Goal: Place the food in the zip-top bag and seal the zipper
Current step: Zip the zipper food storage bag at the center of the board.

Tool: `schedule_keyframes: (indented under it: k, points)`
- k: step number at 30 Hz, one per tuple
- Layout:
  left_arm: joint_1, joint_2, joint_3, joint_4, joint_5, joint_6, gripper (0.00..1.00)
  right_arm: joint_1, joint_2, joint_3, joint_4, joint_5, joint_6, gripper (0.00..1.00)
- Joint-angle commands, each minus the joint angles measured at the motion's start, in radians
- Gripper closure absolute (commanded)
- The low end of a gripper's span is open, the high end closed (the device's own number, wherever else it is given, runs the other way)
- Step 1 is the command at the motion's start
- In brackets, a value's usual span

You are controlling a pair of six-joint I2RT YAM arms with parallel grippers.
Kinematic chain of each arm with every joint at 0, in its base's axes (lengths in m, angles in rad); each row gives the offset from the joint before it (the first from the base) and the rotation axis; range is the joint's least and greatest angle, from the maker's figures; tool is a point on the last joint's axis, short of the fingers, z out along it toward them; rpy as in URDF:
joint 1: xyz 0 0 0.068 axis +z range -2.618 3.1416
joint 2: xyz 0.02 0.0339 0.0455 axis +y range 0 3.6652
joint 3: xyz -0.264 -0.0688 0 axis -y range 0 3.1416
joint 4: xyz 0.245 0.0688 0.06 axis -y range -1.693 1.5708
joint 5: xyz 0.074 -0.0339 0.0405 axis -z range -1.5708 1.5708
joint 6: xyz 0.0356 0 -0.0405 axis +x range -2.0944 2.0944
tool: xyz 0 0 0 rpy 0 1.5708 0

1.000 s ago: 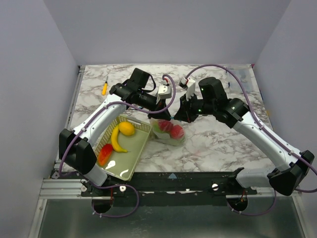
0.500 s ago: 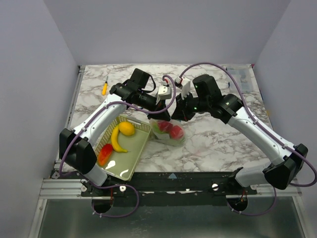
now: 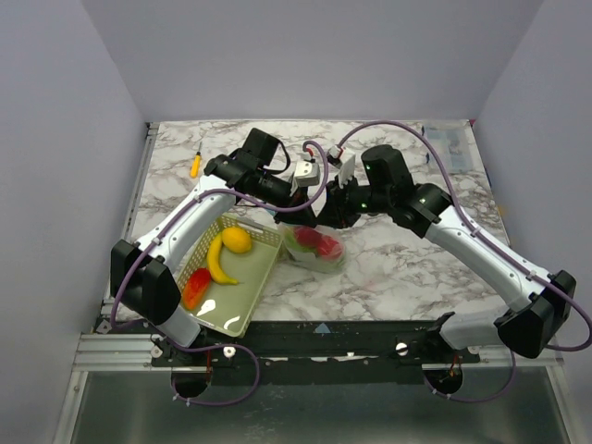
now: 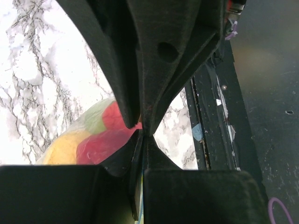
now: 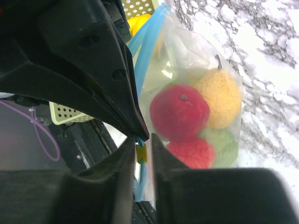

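The zip-top bag [image 3: 317,252] lies on the marble table between the arms. It holds food: a red apple [image 5: 180,109], a yellow pear [image 5: 219,95], another red piece [image 5: 194,151] and a green one [image 5: 223,144]. My left gripper [image 4: 145,136] is shut on the bag's rim, with a sliver of the blue zipper between its fingers. My right gripper [image 5: 143,140] sits right against it, jaws slightly open. The light-blue zipper [image 5: 147,51] and its yellow slider [image 5: 141,154] run through that gap. In the top view the left gripper [image 3: 303,213] and right gripper [image 3: 326,217] meet over the bag's far end.
A pale green mesh basket [image 3: 248,294] stands left of the bag, holding a banana [image 3: 217,261], a yellow fruit [image 3: 237,240] and a red piece [image 3: 196,288]. A small orange object [image 3: 195,166] lies at the far left of the table. The table's front rail [image 3: 314,328] runs near the bag.
The right arm has swung left until its gripper meets the left gripper at the bag's rim, and its jaws have parted a little. The left arm has stayed put.
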Motion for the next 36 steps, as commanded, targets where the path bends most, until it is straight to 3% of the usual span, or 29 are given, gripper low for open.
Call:
schedule_keyframes:
  k: [1, 5, 11, 14, 24, 28, 30, 31, 34, 36]
  points:
    - [-0.017, -0.013, 0.027, 0.038, 0.089, 0.019, 1.0, 0.011, -0.07, -0.022, 0.02, 0.088, 0.049, 0.68]
    - [-0.017, -0.003, 0.031, 0.032, 0.083, 0.019, 1.0, 0.011, -0.08, 0.035, -0.143, 0.145, 0.051, 0.6]
    - [-0.019, 0.008, 0.039, 0.024, 0.078, 0.021, 1.0, 0.012, -0.049, 0.095, -0.346, 0.105, -0.031, 0.6]
    - [-0.019, 0.008, 0.039, 0.023, 0.078, 0.021, 1.0, 0.012, -0.048, 0.106, -0.365, 0.095, -0.049, 0.61]
    - [-0.025, 0.01, 0.039, 0.021, 0.071, 0.021, 1.0, 0.013, 0.03, 0.16, -0.339, 0.055, -0.059, 0.81]
    - [-0.027, 0.009, 0.043, 0.013, 0.074, 0.027, 1.0, 0.012, 0.048, 0.162, -0.332, 0.049, -0.073, 0.98]
    - [-0.027, 0.009, 0.044, 0.009, 0.075, 0.034, 1.0, 0.013, 0.045, 0.154, -0.326, 0.053, -0.076, 0.99]
    - [-0.028, 0.006, 0.043, 0.011, 0.071, 0.031, 0.97, 0.012, 0.038, 0.146, -0.32, 0.054, -0.078, 0.99]
    - [-0.031, -0.002, 0.041, 0.023, 0.086, 0.022, 0.67, 0.013, 0.005, 0.11, -0.285, 0.071, -0.071, 0.99]
    - [-0.034, -0.01, 0.035, 0.037, 0.103, 0.012, 0.59, 0.012, -0.014, 0.094, -0.262, 0.072, -0.066, 0.99]
